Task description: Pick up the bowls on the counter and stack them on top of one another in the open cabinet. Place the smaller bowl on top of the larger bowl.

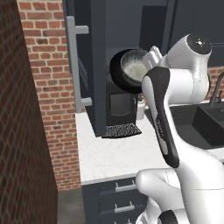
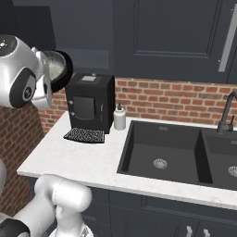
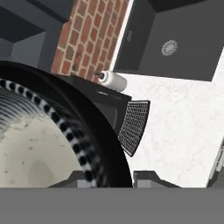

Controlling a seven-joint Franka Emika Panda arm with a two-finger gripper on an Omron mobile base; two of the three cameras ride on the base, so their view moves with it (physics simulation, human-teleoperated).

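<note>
My gripper [image 3: 113, 178] is shut on the rim of a bowl [image 3: 48, 144] that has a wide glossy black outside and a speckled pale inside. Which of the two bowls it is, I cannot tell. The bowl [image 1: 129, 68] hangs tipped on its side, its mouth facing the camera, above the coffee machine [image 1: 120, 107]. It is level with the bottom edge of the open cabinet [image 1: 127, 22], whose door [image 1: 94, 65] stands swung out to the left. From the right, the bowl [image 2: 59, 69] sits just beyond the white hand [image 2: 44, 76]. The counter [image 1: 109, 153] below holds no bowl.
The black coffee machine [image 2: 88, 104] and a soap bottle [image 2: 120, 116] stand at the back of the counter [image 2: 83, 162]. A dark double sink [image 2: 162, 152] with a faucet [image 2: 227, 111] lies to the right. A brick wall [image 1: 22, 131] closes the left side.
</note>
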